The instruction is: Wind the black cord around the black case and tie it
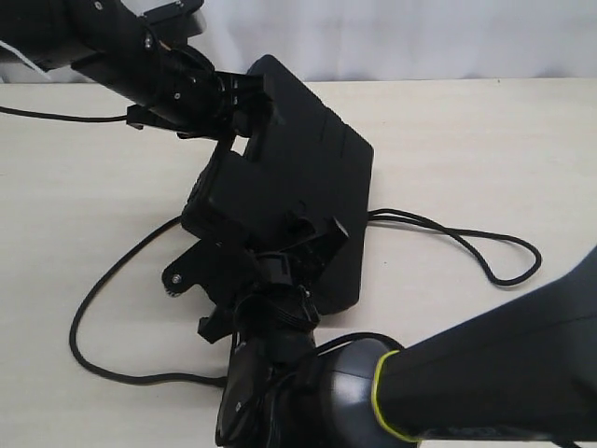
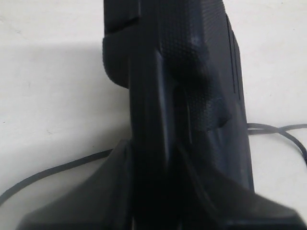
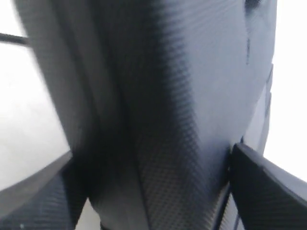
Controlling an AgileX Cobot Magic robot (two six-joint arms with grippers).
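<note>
Bulky black right arm [image 1: 504, 364] fills the near right. At left, the thin matte black cord [image 1: 84, 308] loops on the pale bench [image 1: 466, 140]; left fingers [image 2: 96, 191] clamp the flat, pebble-textured black case [image 1: 298, 159] mid-bench; right fingers [image 3: 268, 187] straddle its near edge, grip unclear; cord trails right.

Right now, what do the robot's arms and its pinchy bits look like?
Both arms are black and chunky. The right arm is a thick, smooth tube with a yellow-green ring around it. The left arm is blockier, with small screws and what looks like a white wire beside it. The left end effector and right end effector each have two flat black fingers.
</note>
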